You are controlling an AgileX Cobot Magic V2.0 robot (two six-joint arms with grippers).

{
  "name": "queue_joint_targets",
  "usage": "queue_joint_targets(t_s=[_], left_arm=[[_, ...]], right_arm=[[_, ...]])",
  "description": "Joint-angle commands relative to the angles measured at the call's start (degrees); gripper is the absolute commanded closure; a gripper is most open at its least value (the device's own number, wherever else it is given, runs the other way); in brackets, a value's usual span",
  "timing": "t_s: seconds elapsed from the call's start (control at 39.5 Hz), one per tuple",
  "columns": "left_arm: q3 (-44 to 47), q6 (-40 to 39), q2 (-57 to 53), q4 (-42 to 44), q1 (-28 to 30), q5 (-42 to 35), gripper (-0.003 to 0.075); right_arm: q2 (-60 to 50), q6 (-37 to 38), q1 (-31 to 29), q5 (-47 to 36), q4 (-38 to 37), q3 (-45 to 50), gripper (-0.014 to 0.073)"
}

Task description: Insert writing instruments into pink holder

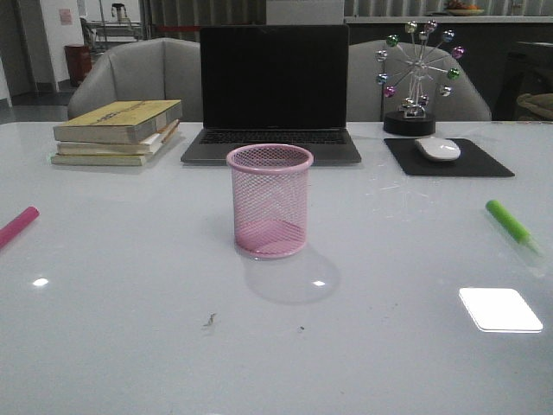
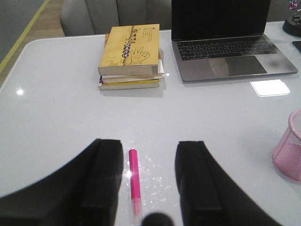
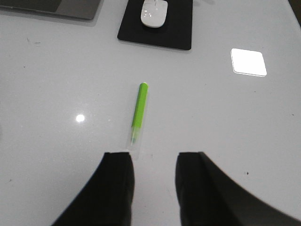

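Both pens lying flat on the white worktop [image 1: 130, 346], one under each hand; cup empty between them.

My left hand [image 2: 149, 181] is hovering part open, holding nothing, with the pink marker pen [image 2: 134, 181] lying between its fingers, long axis running along them. My right hand [image 3: 154, 186] is open and empty too; the green marker pen [image 3: 138, 113] is lying just ahead, slightly off-centre, nearly in line. The pink wire-mesh cylindrical holder [image 1: 270, 212] is standing upright mid-worktop. Front view is cropping the pink pen and showing neither arm.
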Motion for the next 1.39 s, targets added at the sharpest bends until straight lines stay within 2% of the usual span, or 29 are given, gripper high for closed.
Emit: queue_joint_targets(t_s=[0.0, 0.28, 0.58, 0.94, 1.04, 1.37], left_arm=[[-2.12, -0.13, -0.13, -0.4, 0.06, -4.03, 0.0365], [-2.12, -0.13, -0.13, -0.4, 0.06, -4.15, 0.0365], [-2.12, -0.13, -0.13, -0.4, 0.06, -4.24, 0.0365], [-2.12, -0.13, -0.13, -0.4, 0.06, -4.24, 0.0365], [-2.12, -0.13, -0.13, -0.4, 0.06, -4.24, 0.0365], [-2.12, -0.13, -0.13, -0.4, 0.06, -4.24, 0.0365]], right_arm=[[0.05, 0.0, -0.35, -4.34, -0.5, -2.1, 0.023], [0.74, 0.0, -0.35, -3.68, -0.49, -2.22, 0.023], [8.11, 0.0, -0.35, -3.0, -0.49, -7.12, 0.023], [24.2, 0.0, -0.35, 0.59, -0.49, -17.78, 0.023], [31.66, 0.0, -0.35, 0.35, -0.35, -21.77, 0.023], [45.97, 0.0, -0.35, -0.83, -0.04, -28.1, 0.023]])
